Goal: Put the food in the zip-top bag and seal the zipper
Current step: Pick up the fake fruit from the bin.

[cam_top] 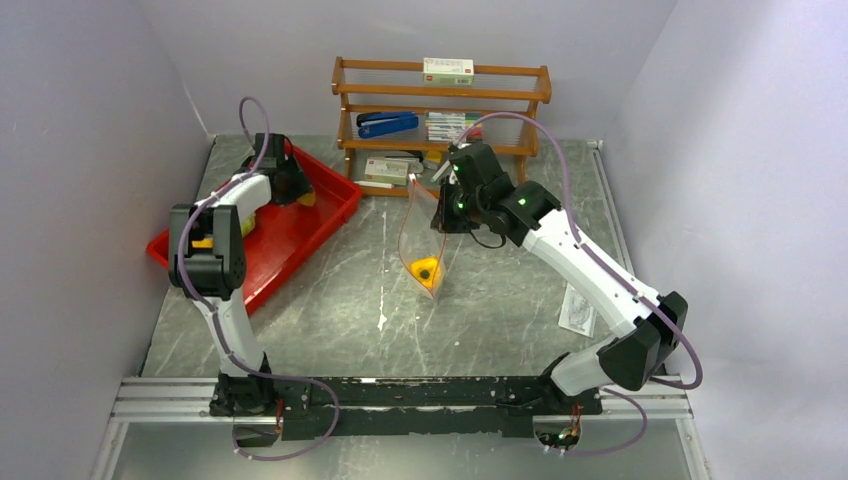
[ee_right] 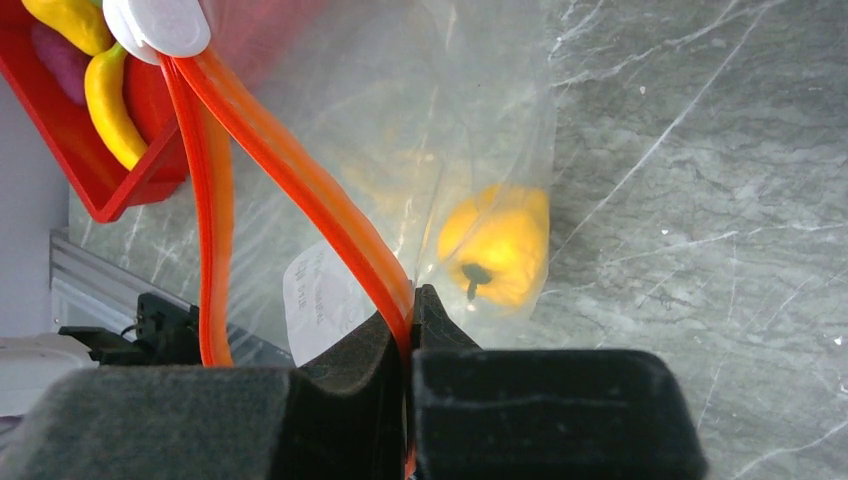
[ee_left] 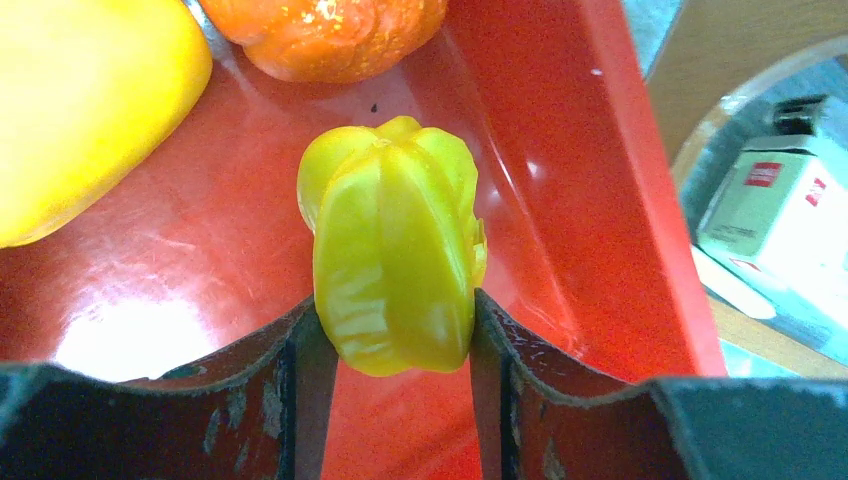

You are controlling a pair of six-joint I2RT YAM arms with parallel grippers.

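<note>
two claws, both clenched. mid-table, a yellow pepper (ee_right: 497,245) lies at the bottom of the zip-top bag (ee_right: 400,120), which hangs from the right gripper (ee_right: 410,310). that gripper is pinched on one side of the zipper (ee_right: 300,190), and the bag's mouth gapes. farther left, the left gripper (ee_left: 395,305) grasps a yellow-green ridged fruit (ee_left: 395,250) inside the red tray (ee_left: 560,150), with an orange pepper (ee_left: 330,35) just beyond. a wooden shelf (cam_top: 440,95) stands at the back.

— Where's my left arm (cam_top: 243,195)?
— Folded, reaching far-left, jaws clamped on the yellow fruit (ee_left: 395,250).
— And my right arm (cam_top: 580,255)?
— Stretched forward and inward, wrist raised, jaws pinched tight on the zipper (ee_right: 300,185).
</note>
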